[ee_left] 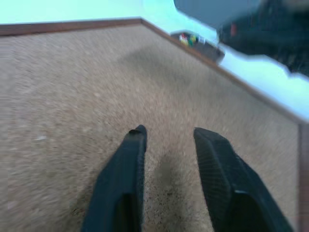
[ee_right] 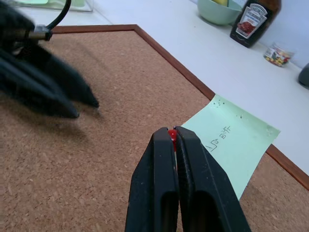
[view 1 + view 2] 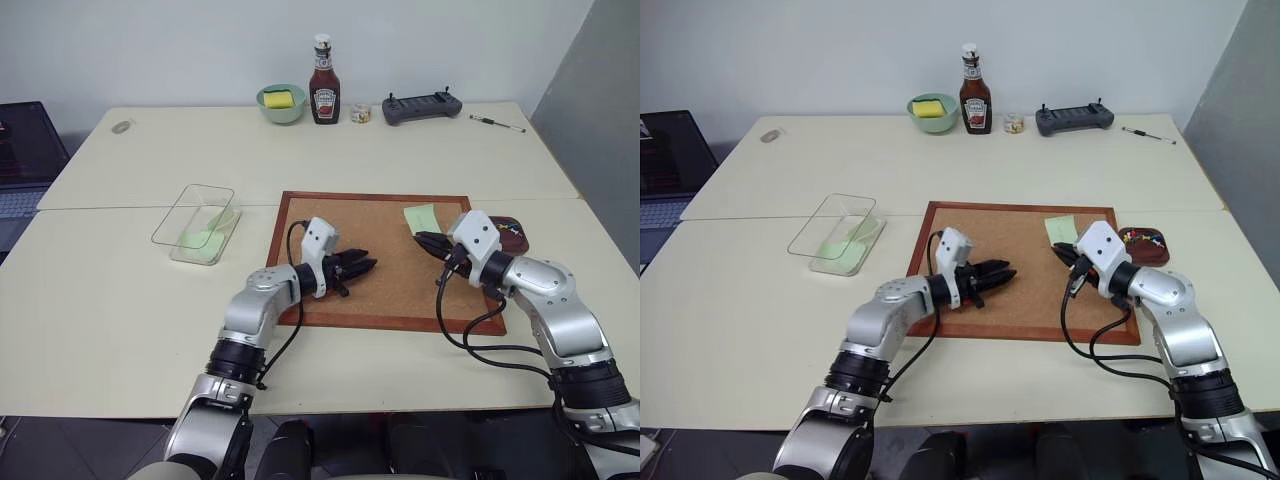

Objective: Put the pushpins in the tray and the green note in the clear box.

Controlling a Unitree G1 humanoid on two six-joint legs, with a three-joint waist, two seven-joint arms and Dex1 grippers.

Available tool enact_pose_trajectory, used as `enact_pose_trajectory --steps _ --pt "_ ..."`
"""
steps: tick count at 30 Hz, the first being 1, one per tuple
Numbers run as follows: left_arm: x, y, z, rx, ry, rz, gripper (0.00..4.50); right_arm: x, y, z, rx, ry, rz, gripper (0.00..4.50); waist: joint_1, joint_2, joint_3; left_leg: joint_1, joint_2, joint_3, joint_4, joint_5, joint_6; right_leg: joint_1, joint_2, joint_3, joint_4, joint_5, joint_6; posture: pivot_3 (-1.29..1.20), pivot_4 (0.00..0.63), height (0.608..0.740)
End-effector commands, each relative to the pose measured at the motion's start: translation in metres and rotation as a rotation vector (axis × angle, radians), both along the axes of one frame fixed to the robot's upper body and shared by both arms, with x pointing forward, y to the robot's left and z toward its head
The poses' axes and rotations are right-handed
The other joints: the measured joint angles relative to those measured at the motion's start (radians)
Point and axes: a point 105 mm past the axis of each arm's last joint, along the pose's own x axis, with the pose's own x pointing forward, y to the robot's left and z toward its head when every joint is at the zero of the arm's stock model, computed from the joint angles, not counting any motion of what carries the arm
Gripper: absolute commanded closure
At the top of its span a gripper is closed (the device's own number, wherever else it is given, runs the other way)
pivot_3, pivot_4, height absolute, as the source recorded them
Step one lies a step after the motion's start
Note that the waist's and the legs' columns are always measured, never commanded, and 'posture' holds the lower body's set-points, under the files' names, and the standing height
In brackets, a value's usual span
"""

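Far left on the table: clear box (image 3: 196, 224) with a pale green slip already inside. Mid-board, over the cork board (image 3: 385, 262): left gripper (image 3: 362, 266), jaws parted narrowly on nothing. Right of that: right gripper (image 2: 173, 134) clamped on a red pushpin (image 2: 171, 134). Just beyond those fingertips, on the board's far right corner: green note (image 2: 233, 142), long axis running near to far. Further right, touching the board's edge: tray (image 3: 1145, 244) with pins inside, closest to the right arm, likely next stop for the pin.

We find the left gripper (image 3: 362, 266) pointing level toward the right arm, its fingers (image 1: 126, 164) parted. The right gripper (image 2: 173, 135) points leftward, fingers pressed together.
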Motion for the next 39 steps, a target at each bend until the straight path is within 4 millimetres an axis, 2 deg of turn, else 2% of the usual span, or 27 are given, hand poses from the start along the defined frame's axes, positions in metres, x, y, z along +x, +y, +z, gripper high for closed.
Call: enact_pose_trajectory --steps 1,6,11,16,22,32,39 --pt "-0.009 0.001 0.029 -0.115 0.034 -0.018 1.9 -0.007 0.012 0.007 -0.019 -0.067 0.059 4.5 0.001 -0.001 0.0 0.0 0.0 0.0 0.0 0.0 0.0 0.0 0.0 0.0 0.0 0.0 0.0 0.0 0.15 0.74" --pt "-0.009 0.0 0.043 -0.22 0.128 0.019 0.84 -0.007 0.019 0.01 -0.04 -0.12 0.082 4.5 0.003 -0.003 0.001 0.0 0.0 0.0 0.0 0.0 0.0 0.0 0.0 0.0 0.0 0.0 0.0 0.0 0.15 0.74" --pt "-0.01 -0.012 0.051 -0.326 0.229 -0.015 0.03 -0.007 0.022 0.014 -0.079 -0.168 0.105 4.5 0.004 -0.005 0.003 0.0 0.0 0.0 0.001 0.0 0.0 0.0 0.0 0.0 0.0 0.0 0.0 0.0 0.15 0.74" --pt "-0.001 -0.02 0.055 -0.393 0.308 0.001 0.03 -0.009 0.023 0.015 -0.103 -0.191 0.122 4.5 0.008 -0.005 0.003 0.0 0.0 0.0 0.001 0.001 -0.001 0.0 0.0 0.0 -0.001 0.0 0.0 0.0 0.15 0.74" --pt "0.012 -0.029 0.05 -0.42 0.385 0.027 0.03 -0.012 0.026 0.024 -0.135 -0.231 0.146 4.5 0.008 -0.006 0.003 0.0 0.0 0.0 0.001 0.001 -0.002 0.0 0.0 0.0 -0.001 0.0 0.0 0.0 0.15 0.74" --pt "0.012 -0.049 0.054 -0.457 0.449 -0.045 0.03 -0.018 0.035 0.036 -0.177 -0.29 0.189 4.5 0.012 -0.006 0.003 -0.001 0.0 0.001 0.001 0.002 -0.004 0.0 0.0 0.0 -0.001 0.0 0.0 0.0 0.15 0.74" --pt "0.019 -0.051 0.063 -0.529 0.469 -0.038 0.03 -0.023 0.04 0.037 -0.189 -0.299 0.209 4.5 0.013 -0.006 0.004 -0.001 0.0 0.001 0.001 0.002 -0.004 0.0 0.0 0.0 -0.001 0.0 0.0 0.0 0.15 0.74"
